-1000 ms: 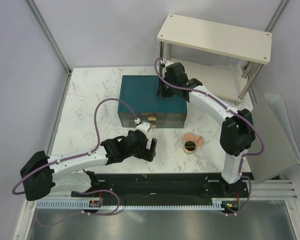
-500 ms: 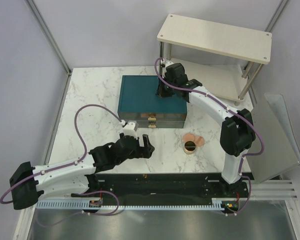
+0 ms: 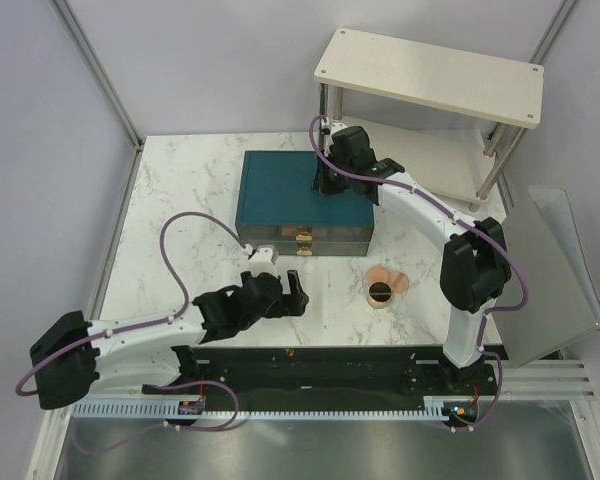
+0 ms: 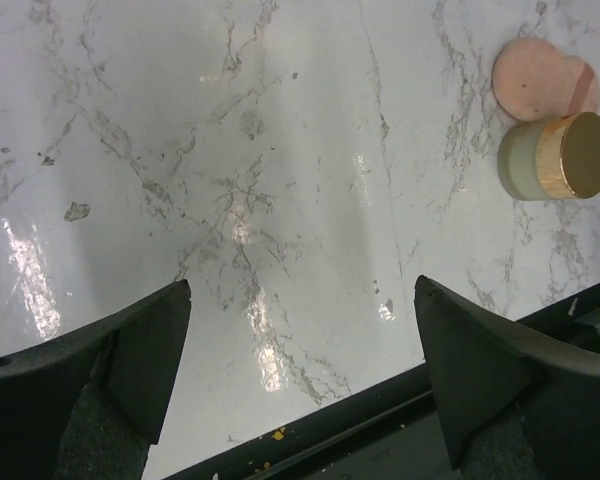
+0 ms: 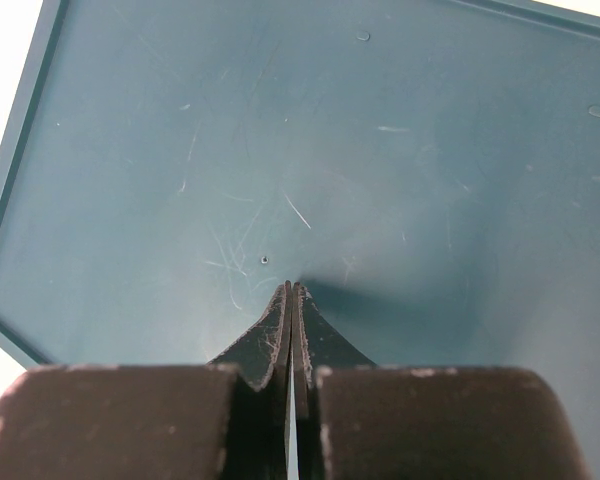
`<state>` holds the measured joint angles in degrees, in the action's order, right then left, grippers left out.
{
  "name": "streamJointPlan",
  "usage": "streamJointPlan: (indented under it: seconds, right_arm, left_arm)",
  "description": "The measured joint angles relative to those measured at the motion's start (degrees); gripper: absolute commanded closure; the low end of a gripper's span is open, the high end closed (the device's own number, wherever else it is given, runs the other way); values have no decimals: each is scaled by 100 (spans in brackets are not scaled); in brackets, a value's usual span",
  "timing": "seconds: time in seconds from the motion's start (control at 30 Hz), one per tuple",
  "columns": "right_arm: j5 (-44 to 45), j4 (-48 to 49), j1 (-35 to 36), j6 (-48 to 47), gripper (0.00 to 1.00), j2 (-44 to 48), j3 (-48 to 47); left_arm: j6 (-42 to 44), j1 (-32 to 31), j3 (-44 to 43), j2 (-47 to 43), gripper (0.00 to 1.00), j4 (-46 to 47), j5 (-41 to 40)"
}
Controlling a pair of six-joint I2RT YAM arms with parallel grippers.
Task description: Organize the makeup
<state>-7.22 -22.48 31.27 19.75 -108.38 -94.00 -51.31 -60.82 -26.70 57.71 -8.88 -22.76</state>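
A round gold-rimmed dark compact (image 3: 380, 294) sits on the marble table (image 3: 180, 200), with two peach-pink pads (image 3: 390, 276) touching it on the far side. The left wrist view shows the compact (image 4: 560, 158) and the pads (image 4: 535, 82) at its upper right. My left gripper (image 3: 295, 295) is open and empty, low over bare marble left of the compact, its jaws wide apart (image 4: 302, 285). My right gripper (image 3: 325, 185) is shut and empty, its tips (image 5: 293, 285) resting on the top of the teal box (image 5: 330, 150). The two tubes are out of view.
The teal box (image 3: 290, 205) with gold drawer handles (image 3: 302, 238) stands mid-table. A two-level pale wooden shelf (image 3: 430, 65) stands at the back right. A grey metal plate (image 3: 555, 280) lies off the table's right side. A black rail (image 3: 310, 365) runs along the near edge.
My left gripper has hardly moved from near the front of the teal box and stays open. The right gripper has not moved.
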Motion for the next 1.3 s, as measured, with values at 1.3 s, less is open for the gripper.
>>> streamJointPlan:
  seconds: [1.3]
  right_arm:
    - [-199, 522, -85, 46, 96, 70, 339]
  left_arm:
    - [2170, 136, -2201, 3644, 14, 1451, -1198]
